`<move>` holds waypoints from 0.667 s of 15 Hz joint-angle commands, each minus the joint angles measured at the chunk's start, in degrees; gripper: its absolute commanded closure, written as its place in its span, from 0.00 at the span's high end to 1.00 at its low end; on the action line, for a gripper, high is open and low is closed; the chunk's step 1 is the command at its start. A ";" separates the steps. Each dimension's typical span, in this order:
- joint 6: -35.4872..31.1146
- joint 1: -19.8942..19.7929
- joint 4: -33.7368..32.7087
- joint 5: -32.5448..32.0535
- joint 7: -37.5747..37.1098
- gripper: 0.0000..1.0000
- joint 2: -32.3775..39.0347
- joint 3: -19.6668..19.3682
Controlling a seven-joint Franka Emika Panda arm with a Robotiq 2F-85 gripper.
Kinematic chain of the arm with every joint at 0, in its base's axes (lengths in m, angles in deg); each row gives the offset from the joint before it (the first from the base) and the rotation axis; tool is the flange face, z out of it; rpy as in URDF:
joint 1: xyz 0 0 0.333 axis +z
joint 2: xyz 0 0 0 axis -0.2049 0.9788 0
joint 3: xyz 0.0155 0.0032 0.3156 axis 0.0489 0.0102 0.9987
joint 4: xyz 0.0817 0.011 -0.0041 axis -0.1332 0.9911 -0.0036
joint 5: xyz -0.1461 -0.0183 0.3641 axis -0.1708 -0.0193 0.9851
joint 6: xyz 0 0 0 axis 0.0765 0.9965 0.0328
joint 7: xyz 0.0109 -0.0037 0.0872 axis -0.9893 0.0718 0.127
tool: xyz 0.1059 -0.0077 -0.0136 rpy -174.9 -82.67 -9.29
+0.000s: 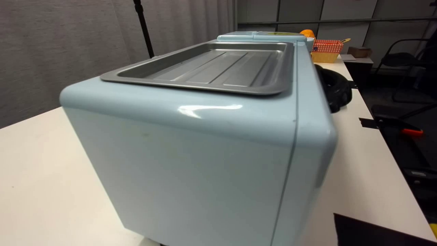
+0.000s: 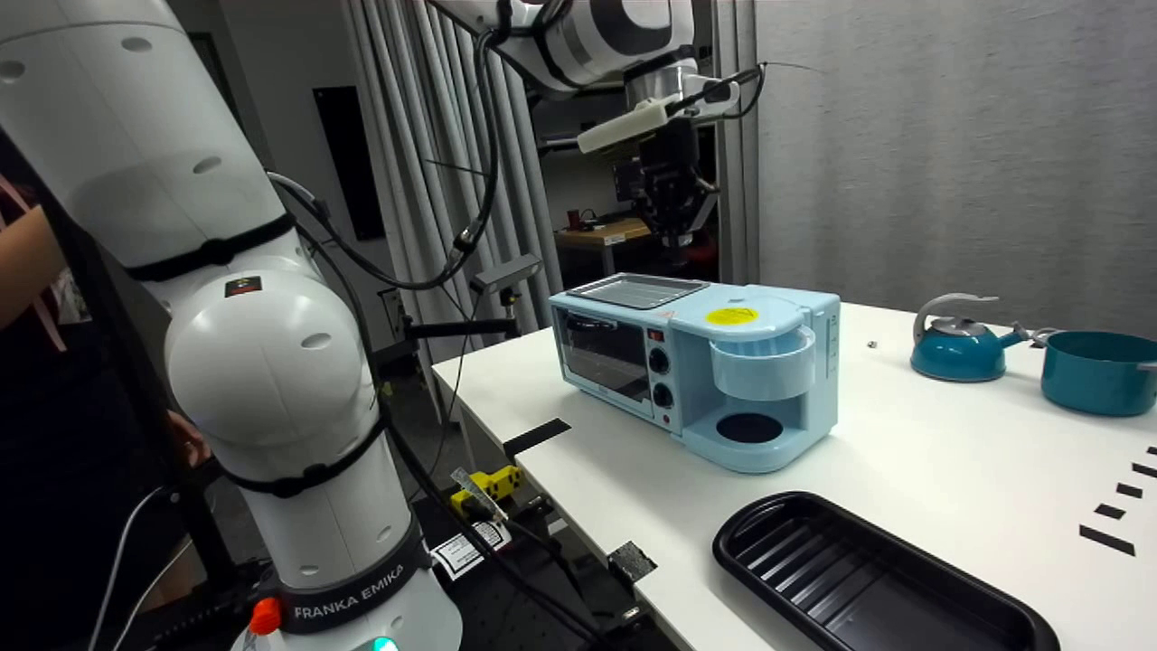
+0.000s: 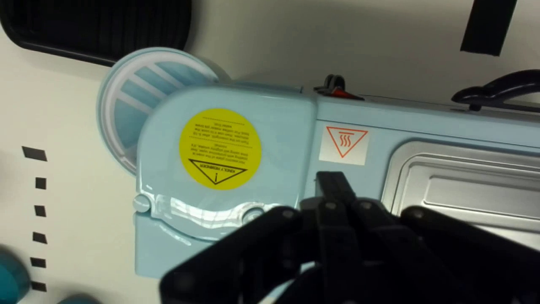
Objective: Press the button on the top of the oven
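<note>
Lengthwise, the oven (image 2: 691, 380) runs roughly along the edge of the white table (image 2: 904, 434), on which it stands upright. Its glass door (image 2: 601, 353) and black knobs (image 2: 659, 361) face the edge beside the robot arm (image 2: 262, 334). In the wrist view its long axis goes across from left to right, with the round blue cup (image 3: 137, 95) at the left end and the black handle (image 3: 498, 90) at the right.

The shell is pale blue, smooth and glossy, and its rounded edge catches a streak of light. On top sits a shallow grey metal tray (image 1: 235, 66), rectangular with rounded corners and straight pressed grooves. The curved lid (image 3: 278, 147) at the cup end carries a round yellow sticker (image 3: 220, 148); between lid and tray is a white label (image 3: 346, 143) with a red triangle. A long, ribbed black pan (image 2: 868, 579) lies near the cup end, and a teal kettle (image 2: 958, 353) and teal pot (image 2: 1098, 375) stand farther off.

The gripper (image 3: 335, 179) is clenched, its black fingers meeting at the tips. It hangs above the oven's top, apart from it; in the wrist view the tips appear just below the white label.
</note>
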 commanded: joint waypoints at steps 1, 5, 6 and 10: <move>-3.89 0.47 3.40 -2.02 -2.56 0.00 -5.36 0.37; -12.80 -0.07 6.40 -4.23 -4.72 0.00 -7.96 0.74; -14.71 -0.32 7.02 -5.08 -5.67 0.00 -8.25 0.91; -20.44 -1.19 9.18 -7.96 -10.04 0.00 -8.90 1.27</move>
